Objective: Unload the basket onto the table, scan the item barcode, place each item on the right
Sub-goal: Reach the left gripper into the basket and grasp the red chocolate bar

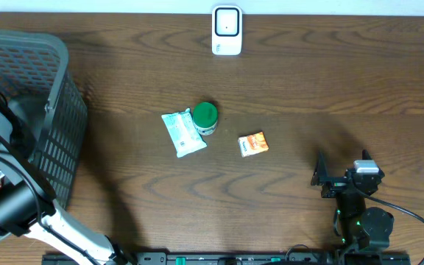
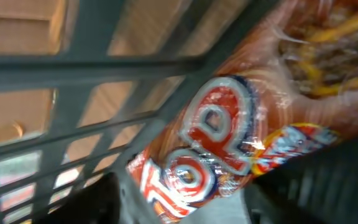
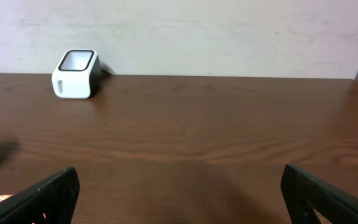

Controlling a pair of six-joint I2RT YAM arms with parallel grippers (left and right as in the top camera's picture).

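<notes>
The left gripper (image 2: 207, 198) is down inside the dark grey plastic lattice basket (image 1: 59, 110) at the left end of the table. Its two fingers show only as dark blurs in the lower corners of its wrist view. Between them lies a glossy orange crinkled packet (image 2: 229, 137) with large red-and-white lettering, pressed close against the basket's slatted wall. I cannot tell whether the fingers are clamped on the packet or merely flank it (the picture is too smeared to show contact). From overhead the packet cannot be made out; only the left arm is seen reaching over the basket's rim.

The right gripper (image 3: 179, 200) is raised well above the dark brown wooden table (image 1: 330, 81) near the front right corner. Its jaws are spread wide with nothing between them but bare wood. It faces the far edge, where a small white box-shaped barcode scanner with a dark window (image 1: 227, 30) stands against the wall, well apart from both arms.

Three other things lie in the middle of the table:
- A white-and-teal flat pouch (image 1: 182, 133) lies at a slant.
- A small round jar with a green lid (image 1: 205, 118) is touching the pouch's right side.
- A small orange cardboard box (image 1: 253, 143) is a little further to the right, separate from the other two.
</notes>
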